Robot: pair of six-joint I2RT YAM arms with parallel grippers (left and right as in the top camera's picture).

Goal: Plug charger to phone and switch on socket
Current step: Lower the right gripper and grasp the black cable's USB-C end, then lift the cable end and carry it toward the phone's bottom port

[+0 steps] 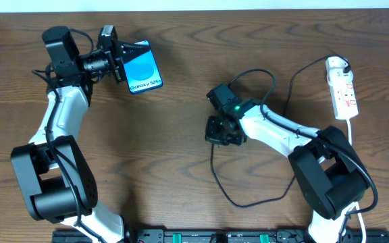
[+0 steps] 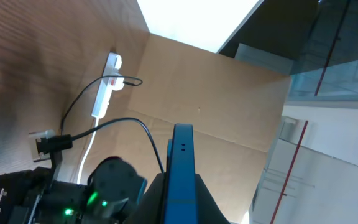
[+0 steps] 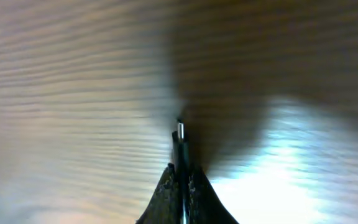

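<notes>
My left gripper (image 1: 135, 52) is shut on the phone (image 1: 144, 69), which has a blue screen and "Galaxy S25" text, and holds it at the table's back left. In the left wrist view the phone (image 2: 180, 168) stands edge-on between the fingers (image 2: 182, 199). My right gripper (image 1: 223, 131) at the table's middle is shut on the charger's plug tip (image 3: 179, 134), whose metal end points out past the fingers (image 3: 181, 177). The black charger cable (image 1: 248, 199) loops over the table to the socket (image 1: 342, 89), a white power strip at the back right, also seen in the left wrist view (image 2: 104, 87).
The socket's white cord (image 1: 352, 145) runs down the right side toward the front edge. A black rail (image 1: 215, 236) lies along the table's front edge. Wooden tabletop (image 1: 154, 155) lies between the two arms.
</notes>
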